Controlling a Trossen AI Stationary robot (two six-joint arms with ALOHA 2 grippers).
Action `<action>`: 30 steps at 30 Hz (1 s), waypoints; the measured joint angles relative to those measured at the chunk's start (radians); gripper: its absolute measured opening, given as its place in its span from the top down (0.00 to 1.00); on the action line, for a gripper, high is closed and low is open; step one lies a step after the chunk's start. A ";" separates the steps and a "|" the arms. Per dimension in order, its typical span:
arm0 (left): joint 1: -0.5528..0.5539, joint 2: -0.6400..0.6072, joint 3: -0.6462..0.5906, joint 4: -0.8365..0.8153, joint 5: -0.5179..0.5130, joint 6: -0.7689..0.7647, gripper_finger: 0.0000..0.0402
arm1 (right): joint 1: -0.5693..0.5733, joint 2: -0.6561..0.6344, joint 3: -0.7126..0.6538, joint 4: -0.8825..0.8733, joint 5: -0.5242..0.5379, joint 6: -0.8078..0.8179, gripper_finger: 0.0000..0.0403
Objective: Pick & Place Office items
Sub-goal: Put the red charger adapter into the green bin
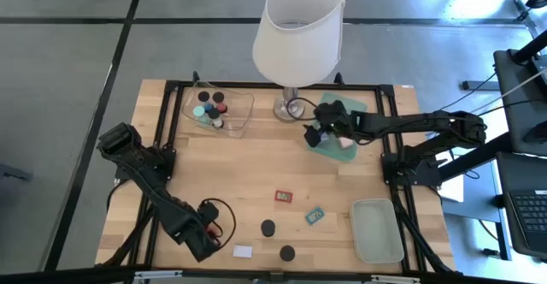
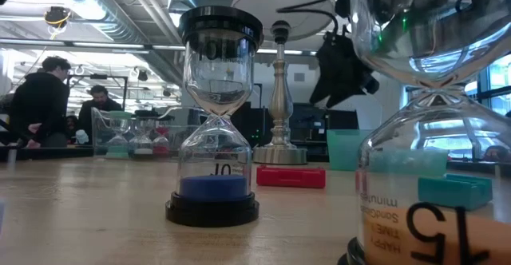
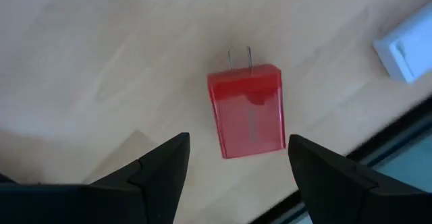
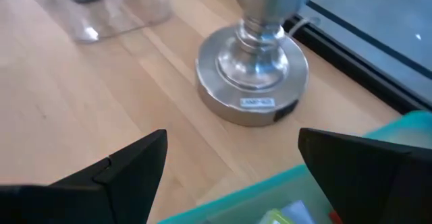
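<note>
While left jaws stand apart, red plug block (image 3: 246,109) shows two prongs

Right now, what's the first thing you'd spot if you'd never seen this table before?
The big white lamp standing at the table's far edge grabs the eye first. Next, the left claw hangs open right over a red plug near the front edge. The right claw is open beside the lamp's silver base.

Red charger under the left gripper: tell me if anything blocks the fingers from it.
Nothing visible does. The left gripper hangs open over the red charger, which lies alone on bare table between the fingers.
</note>
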 joint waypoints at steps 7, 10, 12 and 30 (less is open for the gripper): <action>0.001 0.000 0.000 0.008 -0.043 -0.076 0.34 | 0.023 0.000 0.010 -0.003 -0.003 -0.030 0.16; 0.001 0.010 0.000 0.010 -0.044 -0.084 0.31 | 0.023 0.000 0.010 -0.003 -0.003 -0.030 0.16; 0.001 0.022 0.000 0.014 -0.045 -0.082 0.29 | 0.023 0.000 0.010 -0.003 -0.003 -0.030 0.16; 0.023 0.187 0.000 0.076 0.076 0.054 0.25 | 0.023 0.000 0.010 -0.007 -0.021 -0.028 0.16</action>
